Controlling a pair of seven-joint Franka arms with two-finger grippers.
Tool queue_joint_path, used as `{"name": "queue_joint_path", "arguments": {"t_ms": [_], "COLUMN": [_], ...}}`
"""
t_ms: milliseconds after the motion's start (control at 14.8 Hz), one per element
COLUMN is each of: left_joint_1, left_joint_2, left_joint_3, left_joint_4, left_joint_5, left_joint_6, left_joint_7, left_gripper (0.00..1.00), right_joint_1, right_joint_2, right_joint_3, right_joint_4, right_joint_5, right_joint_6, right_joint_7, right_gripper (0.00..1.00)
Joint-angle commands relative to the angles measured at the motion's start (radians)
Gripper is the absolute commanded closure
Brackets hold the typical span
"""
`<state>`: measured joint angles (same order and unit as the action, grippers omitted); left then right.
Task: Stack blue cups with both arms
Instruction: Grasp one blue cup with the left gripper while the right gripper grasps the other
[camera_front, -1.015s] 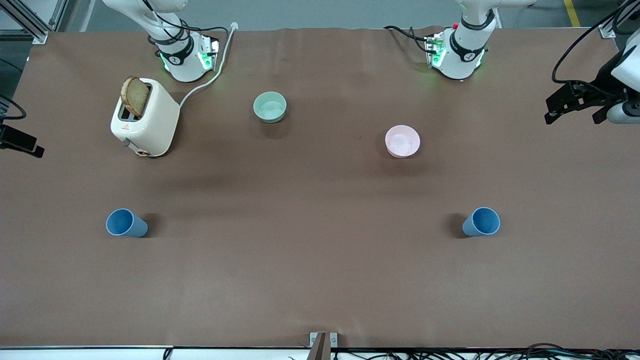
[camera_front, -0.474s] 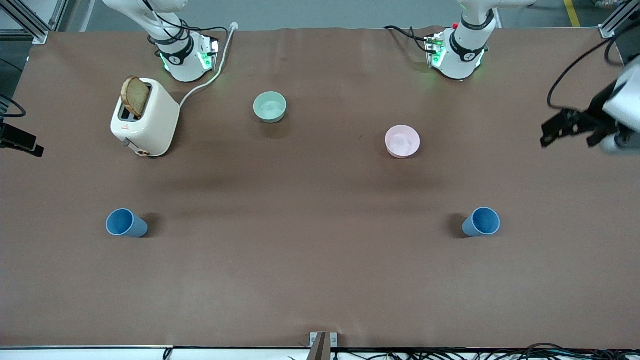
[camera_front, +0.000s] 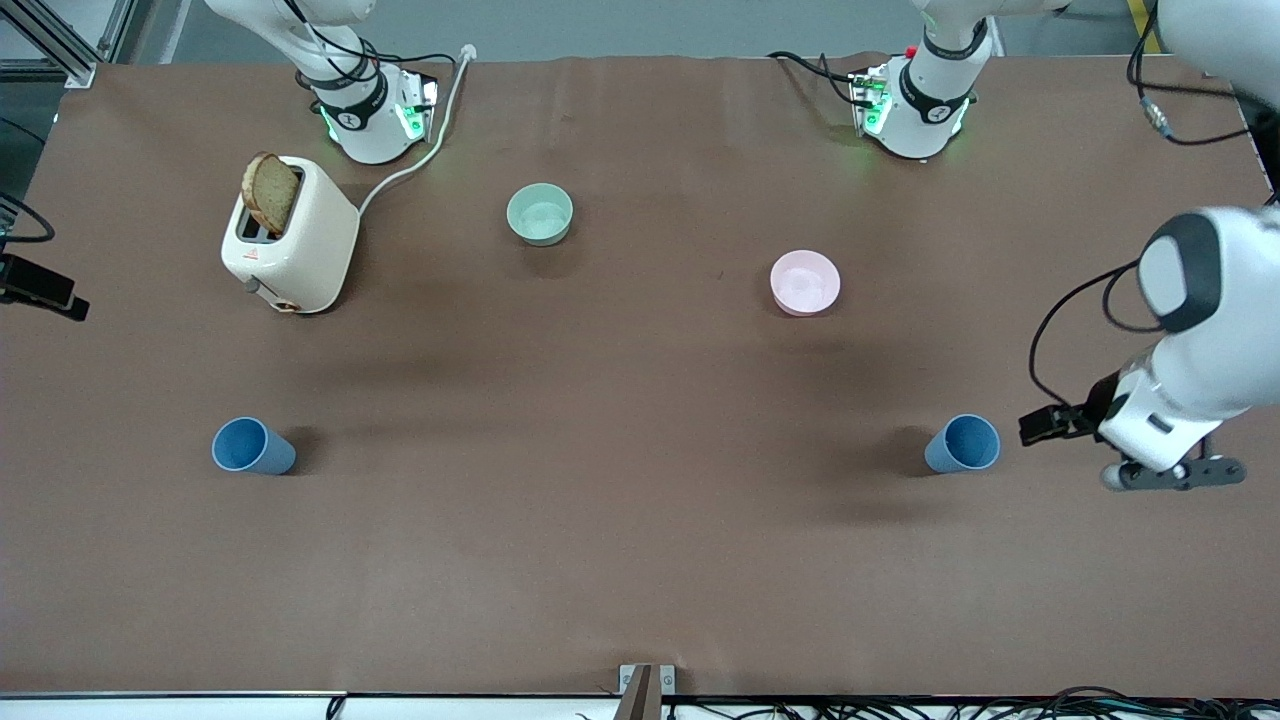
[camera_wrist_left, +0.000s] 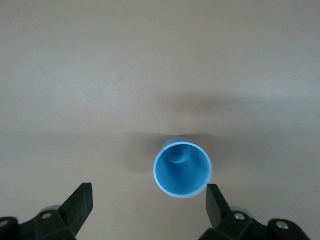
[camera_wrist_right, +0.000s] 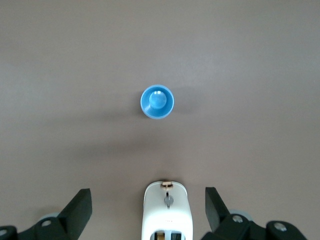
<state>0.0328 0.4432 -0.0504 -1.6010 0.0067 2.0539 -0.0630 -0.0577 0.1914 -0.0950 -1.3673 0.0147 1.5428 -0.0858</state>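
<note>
Blue cup (camera_wrist_left: 182, 170) upright — left gripper (camera_wrist_left: 149, 202) spread wide beside it.

A cream toaster (camera_front: 290, 237) stood on the brown table (camera_front: 640, 560) toward the right arm's end, holding one upright slice of brown bread (camera_front: 270, 192) in its slot. A mint-green bowl (camera_front: 540, 214) sat beside the toaster. A pink bowl (camera_front: 805, 283) sat slightly nearer the front camera than the toaster, well apart from it.

Right tool (camera_wrist_right: 148, 207): fingers cut off at the frame edge, body out of front view. Toaster (camera_wrist_right: 167, 212): fully in front view. Left tool (camera_front: 1040, 425): largely hidden by its wrist.
</note>
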Motion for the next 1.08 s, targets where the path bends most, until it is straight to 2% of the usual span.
{"name": "queue_joint_path", "arguments": {"t_ms": [0, 68, 271, 406, 541, 677, 1015], "left_joint_1": [-0.008, -0.010, -0.004, -0.007, -0.013, -0.007, -0.004], "left_joint_2": [0.063, 0.078, 0.123, 0.137, 0.152, 0.166, 0.172], "left_joint_3": [-0.002, -0.002, -0.003, -0.005, -0.005, -0.008, -0.008], "left_joint_4": [0.012, 0.010, 0.012, 0.012, 0.012, 0.015, 0.012], "left_joint_5": [-0.005, -0.005, -0.004, -0.005, -0.007, -0.007, -0.053], "left_joint_6": [0.014, 0.012, 0.011, 0.011, 0.011, 0.012, 0.012], "left_joint_7": [-0.004, -0.004, 0.000, 0.000, -0.001, 0.000, 0.000], "left_gripper": [0.00, 0.02, 0.24, 0.40, 0.56, 0.63, 0.97], "right_joint_1": [-0.027, -0.019, -0.025, -0.022, -0.016, -0.022, -0.033], "right_joint_2": [0.029, 0.039, 0.101, 0.163, 0.203, 0.218, 0.284], "right_joint_3": [0.000, 0.000, 0.000, 0.000, 0.000, -0.002, 0.000], "right_joint_4": [-0.166, -0.224, -0.379, -0.418, -0.453, -0.487, -0.481], "right_joint_5": [0.011, 0.010, 0.002, -0.002, -0.007, -0.009, 0.005], "right_joint_6": [0.202, 0.283, 0.535, 0.676, 0.756, 0.825, 0.887], "right_joint_7": [-0.012, -0.014, -0.020, -0.044, -0.063, -0.132, -0.143], "right_gripper": [0.00, 0.00, 0.00, 0.00, 0.00, 0.00, 0.02]}}
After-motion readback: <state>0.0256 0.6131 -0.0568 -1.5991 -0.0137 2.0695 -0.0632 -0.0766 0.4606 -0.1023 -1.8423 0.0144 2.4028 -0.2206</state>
